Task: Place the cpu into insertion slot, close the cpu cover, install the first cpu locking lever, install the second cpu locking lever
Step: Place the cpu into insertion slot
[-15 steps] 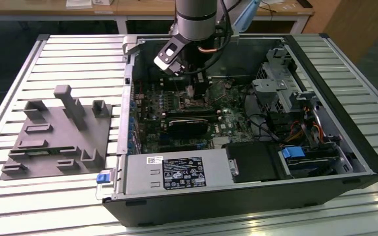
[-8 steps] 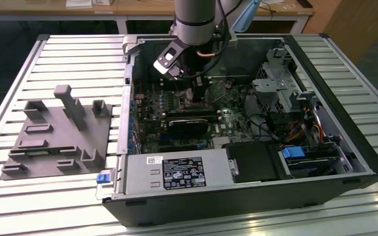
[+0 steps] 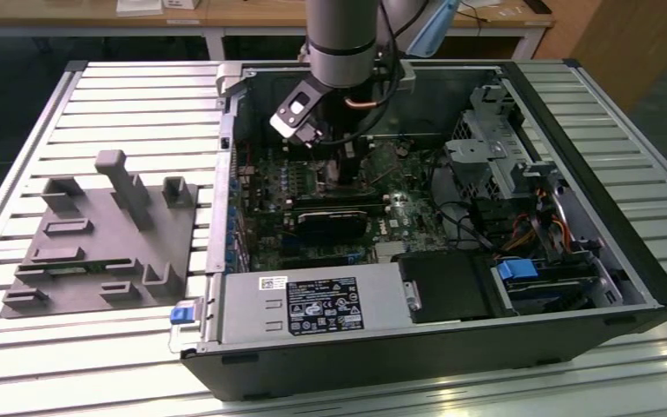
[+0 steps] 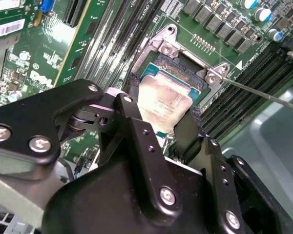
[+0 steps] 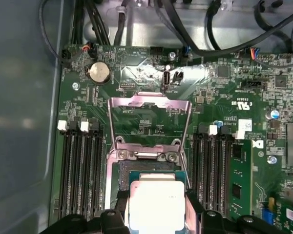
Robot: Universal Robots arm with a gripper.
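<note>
My gripper (image 4: pixel 162 108) is shut on the cpu (image 4: pixel 163 97), a silver-grey square chip with a green edge, one black finger (image 4: pixel 132 95) on each side. The chip sits over the insertion slot (image 4: pixel 185 66), whose dark centre shows just beyond it. In the first wrist view the cpu (image 5: pixel 156 197) is between the fingers of the gripper (image 5: pixel 156 207), partly covering the insertion slot (image 5: pixel 146 167). The cpu cover (image 5: pixel 150 101), a silvery frame, stands flipped open beyond the slot. A thin metal locking lever (image 4: pixel 263 92) sticks out beside the socket. In the exterior view the gripper (image 3: pixel 333 165) reaches down into the open computer case.
Long black memory slots (image 5: pixel 78 165) flank the socket on both sides. A black block (image 3: pixel 333 221) lies across the motherboard, with a power supply (image 3: pixel 310 304) at the case's near end, and a drive cage (image 3: pixel 490 148) and cables at the exterior view's right. A grey fixture (image 3: pixel 102 234) sits on the table.
</note>
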